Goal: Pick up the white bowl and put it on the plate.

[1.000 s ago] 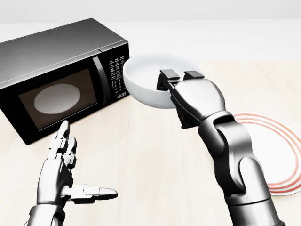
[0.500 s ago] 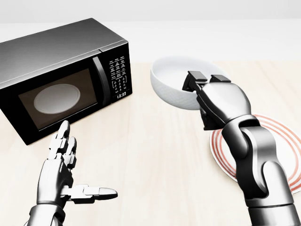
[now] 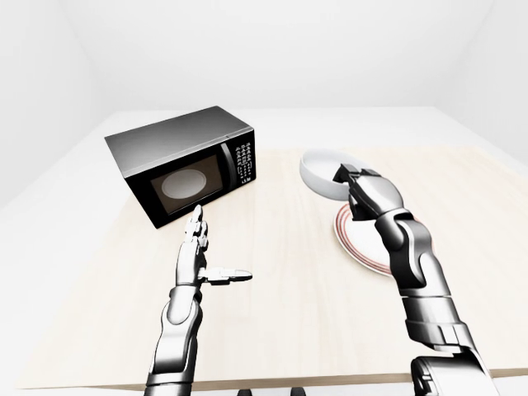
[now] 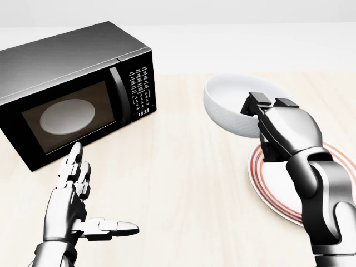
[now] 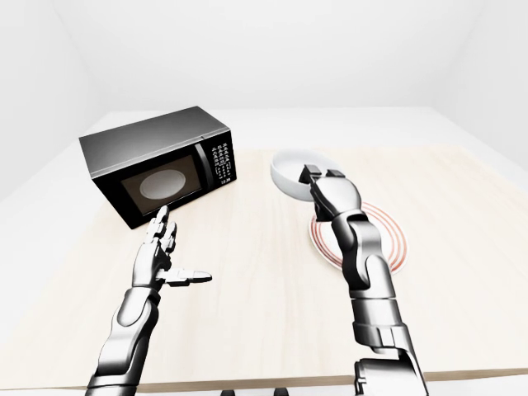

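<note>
Gripping the rim of the round white bowl, the robot's silver right hand had its dark fingers closed over the bowl's right edge, holding it tilted and clear of the pale wooden table. In the head view the bowl hung at the upper left edge of the round white plate with red concentric rings, overlapping that edge only slightly; most of the plate lay bare to the lower right, partly hidden by the right forearm. The silver left hand was spread wide with thumb out to the right, holding nothing, low in the view's left. One boxy black microwave stood at the upper left, door closed, a pale round turntable showing through its window. Counted: one bowl, one plate, one microwave, two hands. A broad strip of bare table separated the microwave from the plate. In the left-eye view the table's bottom edge ran just beneath the arms, and open surface stretched to the plate's right.
</note>
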